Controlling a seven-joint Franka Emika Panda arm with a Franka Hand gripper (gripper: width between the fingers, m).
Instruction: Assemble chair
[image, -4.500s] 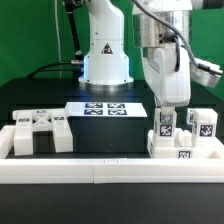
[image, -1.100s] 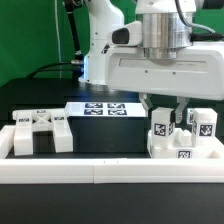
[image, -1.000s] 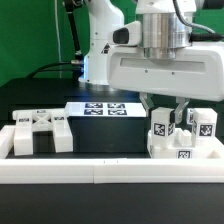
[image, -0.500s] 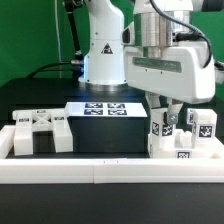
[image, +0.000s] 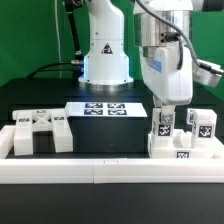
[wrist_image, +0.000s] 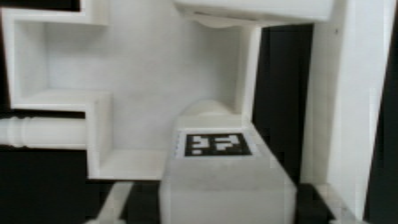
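The partly built white chair (image: 192, 142) stands at the exterior view's right, just behind the border rail, with marker tags on its posts and front. My gripper (image: 167, 118) reaches straight down onto it and is shut on an upright tagged white post (image: 165, 128). A second tagged post (image: 204, 125) stands just to the right. In the wrist view the held post (wrist_image: 217, 150) with its tag runs between my fingers, against a larger white chair part (wrist_image: 134, 80) with a square cut-out. My gripper (wrist_image: 228, 208) shows only at the picture's edge.
Another white blocky chair part (image: 38, 131) with tags lies at the exterior view's left. The marker board (image: 104, 108) lies flat on the black table behind the middle. A long low white border rail (image: 100, 168) runs along the front. The robot's base (image: 105, 55) stands behind.
The hand has turned about its upright axis from broadside to narrow side while staying over the chair. It stays shut on the post, which keeps its place.
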